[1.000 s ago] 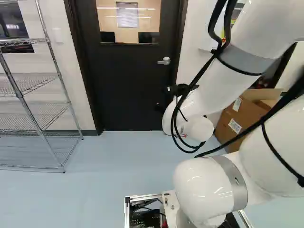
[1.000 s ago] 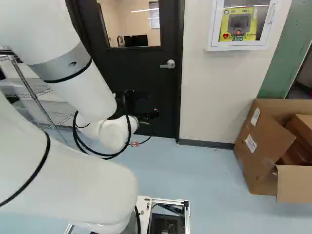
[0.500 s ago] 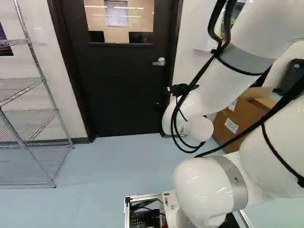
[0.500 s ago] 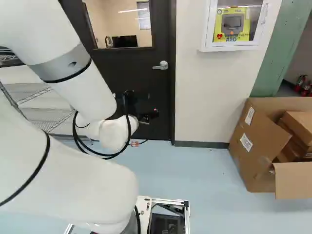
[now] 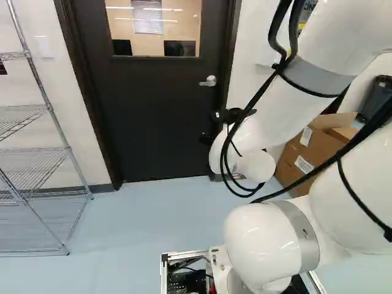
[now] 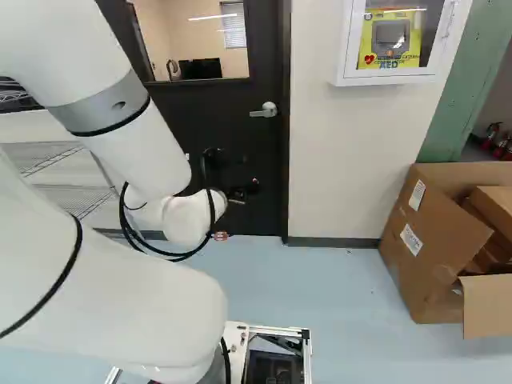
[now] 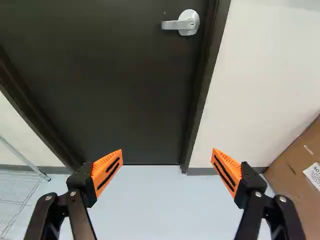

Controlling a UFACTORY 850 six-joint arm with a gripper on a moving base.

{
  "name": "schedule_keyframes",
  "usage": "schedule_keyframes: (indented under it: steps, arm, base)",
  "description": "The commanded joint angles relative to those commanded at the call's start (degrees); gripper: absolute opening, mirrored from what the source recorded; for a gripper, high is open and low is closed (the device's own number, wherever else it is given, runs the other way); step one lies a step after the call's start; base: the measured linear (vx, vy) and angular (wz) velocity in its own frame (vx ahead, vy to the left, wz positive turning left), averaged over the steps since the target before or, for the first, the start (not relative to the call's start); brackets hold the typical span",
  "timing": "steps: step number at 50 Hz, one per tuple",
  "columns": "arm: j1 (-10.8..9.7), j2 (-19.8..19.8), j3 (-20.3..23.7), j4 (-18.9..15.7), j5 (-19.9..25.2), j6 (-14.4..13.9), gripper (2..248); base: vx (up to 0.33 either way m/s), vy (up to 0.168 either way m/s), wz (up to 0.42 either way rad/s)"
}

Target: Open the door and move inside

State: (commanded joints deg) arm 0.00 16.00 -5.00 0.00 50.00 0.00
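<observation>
The closed door (image 5: 153, 116) blocks us straight ahead; beyond its lever handle (image 6: 266, 110), the door frame (image 7: 200, 95) and wall (image 6: 332, 160) bar the side. In the wrist view, the way between our tool (image 6: 243, 192) and that handle lies open. A wire shelf (image 5: 30, 160) hems us in at the left base view's left, a cardboard box (image 6: 428, 248) at the right base view's right.

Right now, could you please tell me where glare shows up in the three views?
Left base view: pale streaks across the door window, small highlights on the arm's white shell. Right base view: one thin streak on that window. Wrist view: the dark door shows no bright streak.
</observation>
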Motion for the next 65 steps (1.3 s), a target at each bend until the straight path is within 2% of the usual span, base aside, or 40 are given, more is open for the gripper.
schedule_keyframes:
  steps: [65]
  arm:
    - [0.0, 0.0, 0.0, 0.0, 0.0, 0.0, 247]
  base:
    - [0.112, 0.042, -0.012]
